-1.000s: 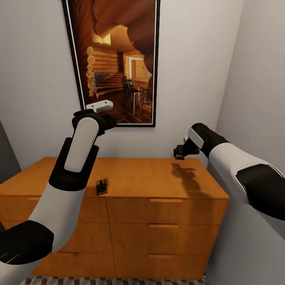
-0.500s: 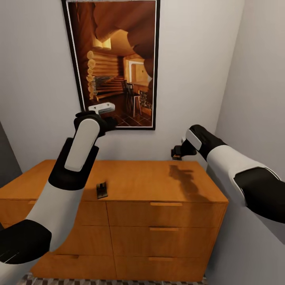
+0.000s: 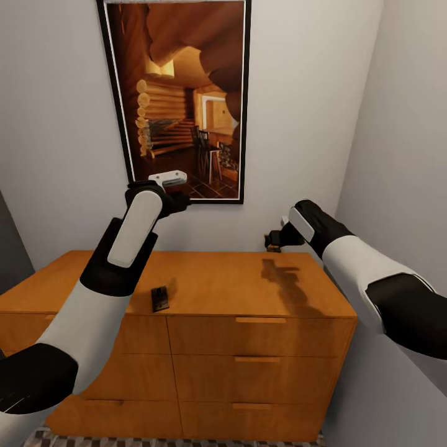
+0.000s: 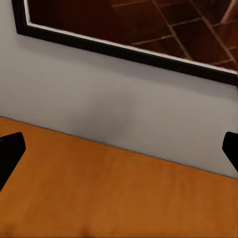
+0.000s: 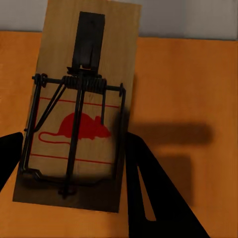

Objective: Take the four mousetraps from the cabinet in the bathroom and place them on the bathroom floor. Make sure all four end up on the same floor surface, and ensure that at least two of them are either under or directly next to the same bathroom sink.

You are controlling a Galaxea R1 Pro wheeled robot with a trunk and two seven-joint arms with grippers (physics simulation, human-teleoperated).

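A strip of the bathroom floor point(image 3: 186, 442) is seen at the foot of the cabinet point(image 3: 248, 354). On the cabinet's flat top, near the front edge, one mousetrap point(image 3: 160, 298) lies flat. A second mousetrap point(image 5: 79, 106) is pinched by the right tool point(image 3: 273, 239), raised above the top's rear right. The left tool point(image 3: 176, 205), its fingers point(image 4: 10, 153) spread, is held before the framed picture point(image 3: 183, 93) on the wall.
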